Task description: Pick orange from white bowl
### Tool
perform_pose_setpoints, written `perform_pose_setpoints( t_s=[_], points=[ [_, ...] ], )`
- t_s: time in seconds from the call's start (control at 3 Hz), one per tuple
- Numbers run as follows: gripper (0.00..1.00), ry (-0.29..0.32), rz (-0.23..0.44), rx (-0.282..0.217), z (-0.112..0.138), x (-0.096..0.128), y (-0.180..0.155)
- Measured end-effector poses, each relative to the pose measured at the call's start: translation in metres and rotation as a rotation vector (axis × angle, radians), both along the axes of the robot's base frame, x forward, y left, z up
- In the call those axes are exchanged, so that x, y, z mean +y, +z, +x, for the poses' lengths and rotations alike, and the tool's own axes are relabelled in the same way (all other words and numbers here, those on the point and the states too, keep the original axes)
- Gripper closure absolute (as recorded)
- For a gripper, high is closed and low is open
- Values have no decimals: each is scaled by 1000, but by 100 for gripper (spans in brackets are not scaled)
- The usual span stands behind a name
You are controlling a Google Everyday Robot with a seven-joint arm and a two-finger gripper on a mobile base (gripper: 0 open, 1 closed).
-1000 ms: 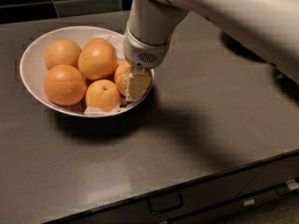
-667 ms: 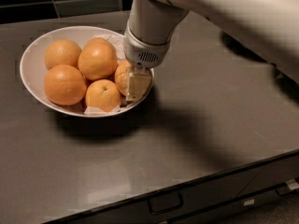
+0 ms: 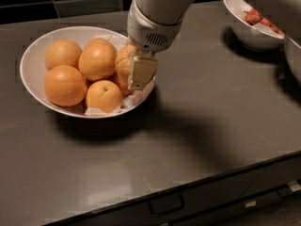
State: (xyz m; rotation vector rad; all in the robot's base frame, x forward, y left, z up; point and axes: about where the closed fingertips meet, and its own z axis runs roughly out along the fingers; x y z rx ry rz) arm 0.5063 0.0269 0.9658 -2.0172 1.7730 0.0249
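Gripper [image 3: 130,74] clamped on the orange [image 3: 121,62] at the white bowl's [image 3: 28,65] edge.
On the dark countertop [image 3: 211,126], the white bowl sits at 9 o'clock and a smaller berry bowl [image 3: 244,32] at 1 o'clock. The gripper hangs over the white bowl's 3 o'clock rim, jaws closed to the orange's width, cream pad [image 3: 142,72] against it. Four other oranges [image 3: 65,85] lie at its 9 o'clock.

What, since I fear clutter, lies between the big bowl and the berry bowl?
Bare tabletop, per the camera view; the gripper is above the big bowl's right rim.
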Motion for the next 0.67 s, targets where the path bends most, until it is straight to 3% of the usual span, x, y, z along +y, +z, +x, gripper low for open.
perform_pose_setpoints(
  t_s=[0.33, 0.67],
  points=[
    [100, 24, 28, -41, -3, 2, 23],
    [100, 24, 29, -42, -3, 3, 23]
  ],
)
